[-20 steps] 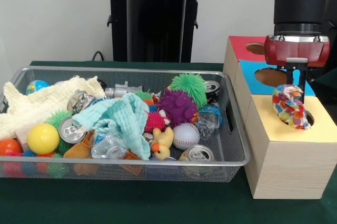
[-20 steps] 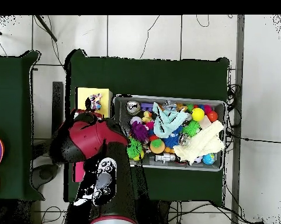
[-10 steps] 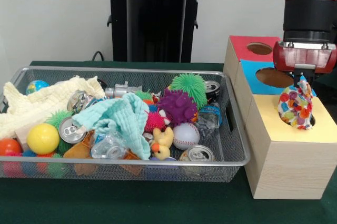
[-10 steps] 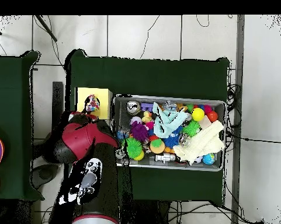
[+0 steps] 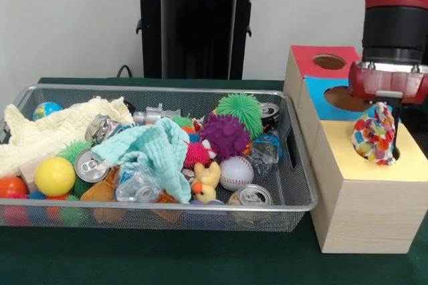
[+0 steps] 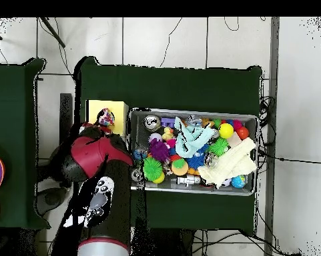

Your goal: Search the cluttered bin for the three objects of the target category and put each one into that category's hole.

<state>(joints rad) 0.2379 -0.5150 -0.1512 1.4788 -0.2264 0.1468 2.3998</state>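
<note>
Just multicolored cloth (image 5: pixel 375 134) over yellow hole (image 5: pixel 394 154)

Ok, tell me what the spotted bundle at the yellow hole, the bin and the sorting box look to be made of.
Spotted bundle: seemingly soft printed fabric, since it bunches and creases. Bin: silvery wire mesh, apparently metal; you can see through its walls. Sorting box: pale wood by its grain, though it may be veneer, with matte red, blue and yellow tops.

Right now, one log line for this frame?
phase: deposit | gripper: above yellow-top hole, state unclear | object: multicolour cloth bundle at hole of yellow box | bin: cluttered
</note>
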